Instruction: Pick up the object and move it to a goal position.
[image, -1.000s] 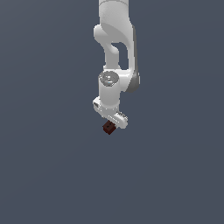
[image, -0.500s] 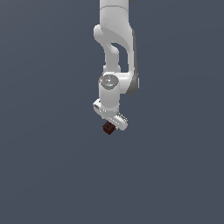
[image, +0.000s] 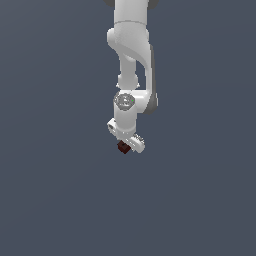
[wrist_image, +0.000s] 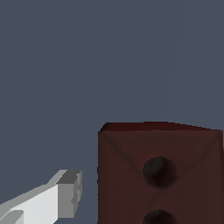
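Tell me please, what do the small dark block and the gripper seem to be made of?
The block looks like matte red-brown wood or plastic: dull faces, faint diagonal creases and round dark dimples. Being a simulator render, the material stays uncertain. The gripper looks like smooth white plastic or painted metal with an even, soft sheen; its one visible fingertip is a duller grey.

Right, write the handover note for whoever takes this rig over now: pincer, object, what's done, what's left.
Pincer: pointing down below the white arm. The dark red-brown block sits at its tip, but neither view shows clearly whether the fingers are clamped on it, so treat the grasp as unconfirmed.
Block: in the wrist view it fills the near field, dark spots on its face, with one white finger beside it and a gap between them.
Done: pincer brought to the block.
Left: confirm the grip, then carry the block to the goal. No goal marker shows in either view.
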